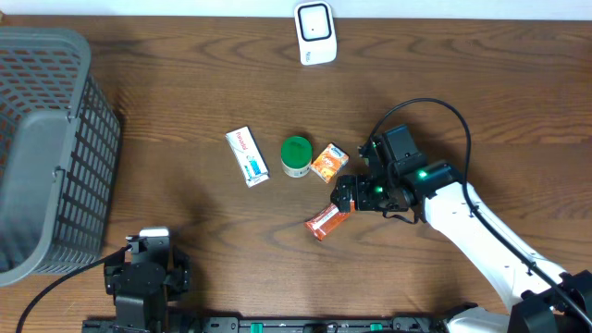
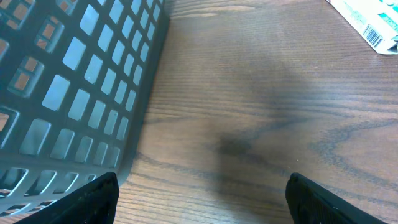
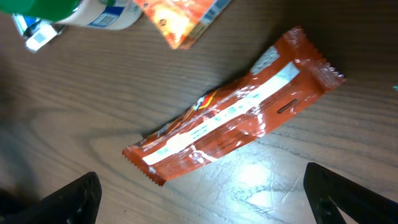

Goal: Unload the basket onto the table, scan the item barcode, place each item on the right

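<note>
While my right hand (image 3: 208, 200) hangs low over the counter (image 1: 185, 92), its 2 fingers (image 3: 68, 199) stand spread wide with nothing gripped between them. The snack bar (image 3: 230, 112) lies flat on the wood in the gap ahead of them, in an orange-red wrapper with crimped ends, and neither finger touches it in the wrist view. From the green-lidded jar (image 1: 296, 155), the bar sits nearer my base and a little toward my right side, slanted across the grain.

My left hand (image 2: 199, 200) is also wide open and empty, its 2 fingertips (image 2: 93, 199) showing only bare wood between them. It is well apart from the jar, far toward my left and close to my base.

The overhead view gives the whole layout. An orange packet (image 1: 329, 162) sits just beside the jar on my right, and a white box (image 1: 247, 155) lies near it on my left. The white scanner (image 1: 314, 32) stands well beyond the jar at the far edge. The grey basket (image 1: 46, 148) is far from the jar on my left. From above, my right hand covers the bar's far end, so I cannot judge contact there.

The right wrist view alone shows the wrapper's pale print, too blurred to read, with the jar and packet cut off at its top edge. The left wrist view alone shows the basket's lattice wall up close and a barcode on the box's corner.
</note>
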